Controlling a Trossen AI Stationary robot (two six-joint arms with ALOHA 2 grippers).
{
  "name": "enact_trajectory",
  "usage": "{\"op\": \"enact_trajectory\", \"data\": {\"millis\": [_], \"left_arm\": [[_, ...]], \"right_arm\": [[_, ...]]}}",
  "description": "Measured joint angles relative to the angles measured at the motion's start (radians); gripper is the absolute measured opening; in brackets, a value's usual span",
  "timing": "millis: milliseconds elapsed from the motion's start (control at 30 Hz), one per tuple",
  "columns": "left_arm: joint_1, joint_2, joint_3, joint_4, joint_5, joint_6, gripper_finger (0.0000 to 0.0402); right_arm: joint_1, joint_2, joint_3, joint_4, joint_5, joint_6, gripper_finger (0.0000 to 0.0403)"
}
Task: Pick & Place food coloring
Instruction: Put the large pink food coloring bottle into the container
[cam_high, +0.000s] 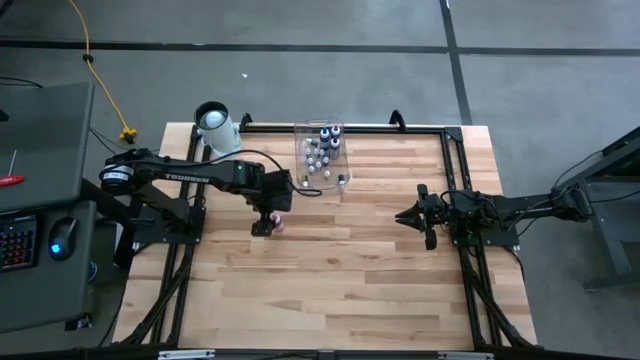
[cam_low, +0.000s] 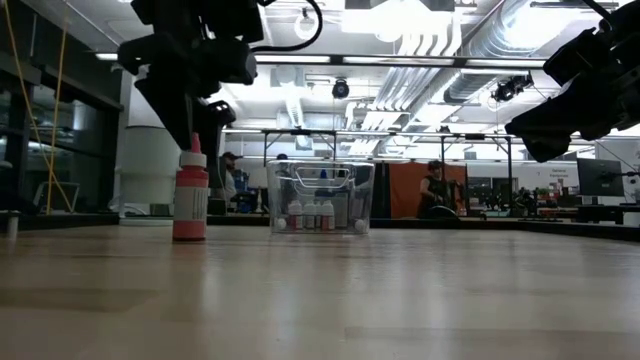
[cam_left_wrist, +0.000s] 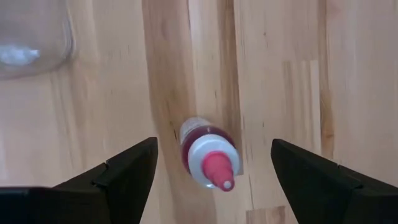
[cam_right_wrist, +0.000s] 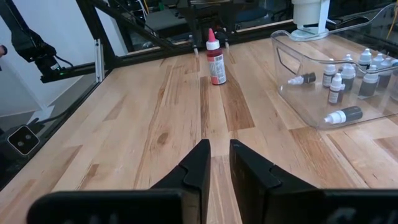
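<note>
L hand (cam_left_wrist: 211, 171) directly above a red bottle (cam_left_wrist: 208, 155), fingers spread wide, one each side, not touching it. Bottle stands upright on the wood surface (cam_high: 360, 270), pink-red tip up, just in front of the clear bin (cam_high: 322, 158). Low view: bottle (cam_low: 190, 192) alone on surface, L hand (cam_low: 195, 95) over the cap.

Rest of the bottles (cam_right_wrist: 348, 78) sit in the bin (cam_right_wrist: 323, 118): most upright, a couple on their sides, dark and whitish caps.

White cylinder (cam_high: 214, 127) at far edge, left of bin.

R hand (cam_high: 412, 215) hovers mid-right over surface, well apart from bin and bottle, fingers (cam_right_wrist: 198, 165) nearly together, narrow gap, holding nothing.
</note>
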Motion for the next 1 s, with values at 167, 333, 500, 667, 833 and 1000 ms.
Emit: {"op": "enact_trajectory", "data": {"millis": [167,333,500,667,833,1000], "left_arm": [[0.0,0.0,-0.01,0.012,0.0,0.0,0.031],[0.0,0.0,-0.047,0.049,-0.013,-0.003,0.031],[0.0,0.0,-0.054,0.065,-0.015,-0.003,0.0309],[0.0,0.0,-0.054,0.067,-0.015,-0.002,0.0281],[0.0,0.0,-0.054,0.065,-0.014,-0.002,0.0235],[0.0,0.0,-0.054,0.061,-0.015,-0.001,0.0193]], "right_arm": [[0.0,0.0,0.0,0.0,0.0,0.0,0.0053],[0.0,0.0,0.0,0.0,0.0,0.0,0.0055],[0.0,0.0,0.0,0.0,0.0,0.0,0.0051],[0.0,0.0,0.0,0.0,0.0,0.0,0.0053],[0.0,0.0,0.0,0.0,0.0,0.0,0.0055],[0.0,0.0,0.0,0.0,0.0,0.0,0.0051]]}}
